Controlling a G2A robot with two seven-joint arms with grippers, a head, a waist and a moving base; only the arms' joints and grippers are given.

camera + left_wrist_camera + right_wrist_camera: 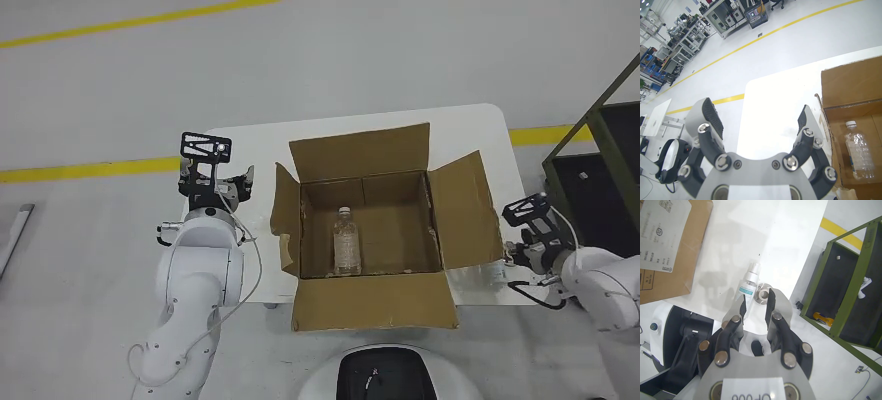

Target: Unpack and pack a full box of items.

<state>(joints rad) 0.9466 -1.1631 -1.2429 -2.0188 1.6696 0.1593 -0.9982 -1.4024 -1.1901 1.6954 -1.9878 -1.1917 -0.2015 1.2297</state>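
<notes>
Top cam looks straight down on the table (260, 150) and open cardboard box (370, 300). Left wrist cam, low, shares the box's water bottle (346, 240) (right wrist cam hovers close over the table's edge).

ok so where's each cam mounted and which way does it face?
Top view: above the arms, facing straight down at the table, open box and the water bottle lying in it; both arms show.
Left wrist view: on the left wrist, facing past the open left gripper across the table toward the room beyond.
Right wrist view: on the right wrist, facing down past the open right gripper at a spray bottle and metal flange.
Shared: top and left wrist both show the water bottle in the box.
</notes>
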